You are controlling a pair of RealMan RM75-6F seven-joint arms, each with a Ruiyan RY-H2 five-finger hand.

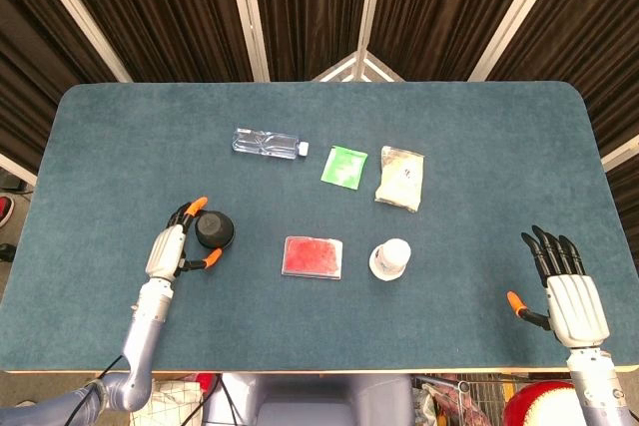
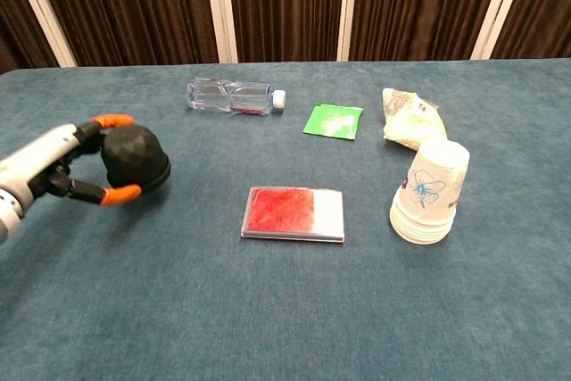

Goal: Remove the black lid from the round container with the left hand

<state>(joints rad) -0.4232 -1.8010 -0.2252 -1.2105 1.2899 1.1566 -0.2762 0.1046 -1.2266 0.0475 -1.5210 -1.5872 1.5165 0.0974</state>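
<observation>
The black domed lid point(image 1: 212, 231) point(image 2: 136, 160) is at the table's left side. No separate container base shows under it. My left hand point(image 1: 170, 249) point(image 2: 53, 162) grips it from its left, one orange fingertip behind the dome and one in front. In the chest view the lid looks slightly off the blue cloth. My right hand point(image 1: 574, 291) is at the front right corner, fingers straight and apart, holding nothing. The chest view does not show it.
A clear bottle point(image 1: 268, 143) point(image 2: 234, 95) lies at the back, with a green packet point(image 1: 344, 166) and a pale bag point(image 1: 400, 178) to its right. A red flat box point(image 1: 313, 256) point(image 2: 293, 213) and an upside-down stack of paper cups point(image 1: 389, 259) point(image 2: 432, 191) occupy the middle.
</observation>
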